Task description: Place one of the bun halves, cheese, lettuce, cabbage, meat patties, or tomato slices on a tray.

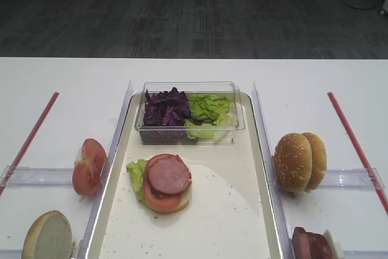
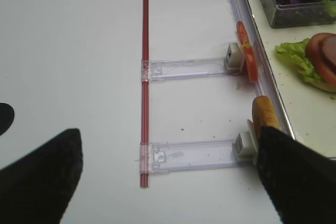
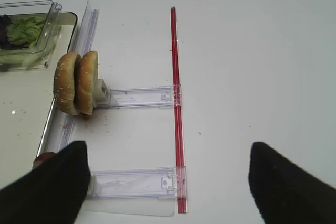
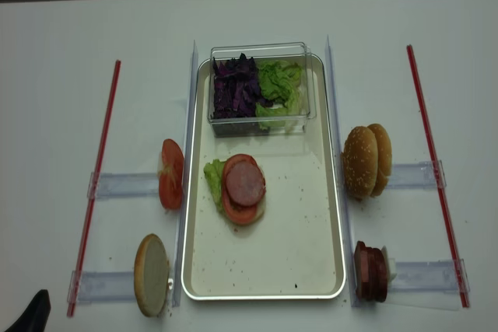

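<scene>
Currently both hands hover back from the tray (image 1: 115,210), above the white table (image 3: 252,51). In the right wrist view the right hand (image 3: 168,182) has its fingers (image 3: 50,182) spread wide apart with nothing between them. The left hand (image 2: 168,177) likewise shows its fingers (image 2: 42,177) well apart and empty in the left wrist view.

Position of task items relative to the hands:
- Ahead and to the inner side of the right hand, two bun halves (image 3: 76,82) stand on edge against a clear holder (image 3: 136,97), just beside the tray rim.
- Close to the right hand's inner finger, the meat patties (image 4: 370,271) stand on edge in a second holder; only a sliver shows in the right wrist view.
- Ahead of the left hand, tomato slices (image 2: 247,56) stand in their holder; one bun half (image 2: 265,111) sits just past its inner finger.
- On the tray lies a stack (image 1: 167,181) of bun, lettuce, tomato and one patty. Beyond it a clear box (image 1: 188,113) holds cabbage (image 1: 165,108) and lettuce (image 1: 209,108).

Risks from here, as judgement:
- The upright items lean on small holders. A finger arriving off-centre would likely tip them flat or push them against the tray rim.
- Adjacent slices touch. Closing on one may drag its neighbour.
- Patties and tomato are thin and probably slippery. A light grip may drop the piece short of the tray.
- A release above the stack may shift the top patty sideways
</scene>
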### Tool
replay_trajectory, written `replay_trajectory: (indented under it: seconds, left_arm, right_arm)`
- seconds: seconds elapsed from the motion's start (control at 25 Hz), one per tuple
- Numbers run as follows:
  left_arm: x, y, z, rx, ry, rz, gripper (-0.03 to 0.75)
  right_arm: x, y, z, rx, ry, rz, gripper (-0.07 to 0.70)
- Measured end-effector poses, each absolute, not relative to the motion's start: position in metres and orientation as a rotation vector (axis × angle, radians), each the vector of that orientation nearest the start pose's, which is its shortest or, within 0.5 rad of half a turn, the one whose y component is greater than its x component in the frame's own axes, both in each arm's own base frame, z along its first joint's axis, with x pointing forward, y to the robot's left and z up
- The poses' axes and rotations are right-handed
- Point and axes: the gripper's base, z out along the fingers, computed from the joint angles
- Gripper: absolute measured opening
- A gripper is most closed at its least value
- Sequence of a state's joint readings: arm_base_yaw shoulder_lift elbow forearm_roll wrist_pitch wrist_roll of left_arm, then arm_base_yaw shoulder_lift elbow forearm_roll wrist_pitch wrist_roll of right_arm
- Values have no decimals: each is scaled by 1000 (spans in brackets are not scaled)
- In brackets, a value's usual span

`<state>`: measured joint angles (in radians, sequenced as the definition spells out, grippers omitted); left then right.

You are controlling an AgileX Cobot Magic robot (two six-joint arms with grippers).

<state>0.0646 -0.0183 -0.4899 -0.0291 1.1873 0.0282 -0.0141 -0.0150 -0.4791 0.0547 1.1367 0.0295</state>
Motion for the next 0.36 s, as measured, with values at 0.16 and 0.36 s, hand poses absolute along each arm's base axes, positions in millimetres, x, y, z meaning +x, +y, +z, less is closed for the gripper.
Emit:
replay_trajectory:
  seconds: [0.16, 0.36]
  left_arm:
    - [-12, -3, 264, -36, 2162, 18, 618]
    - [-12, -3, 264, -36, 2162, 18, 618]
  right_arm:
    - [-8, 5, 265, 42, 2125, 76, 632]
    - [-8, 5, 265, 42, 2125, 76, 632]
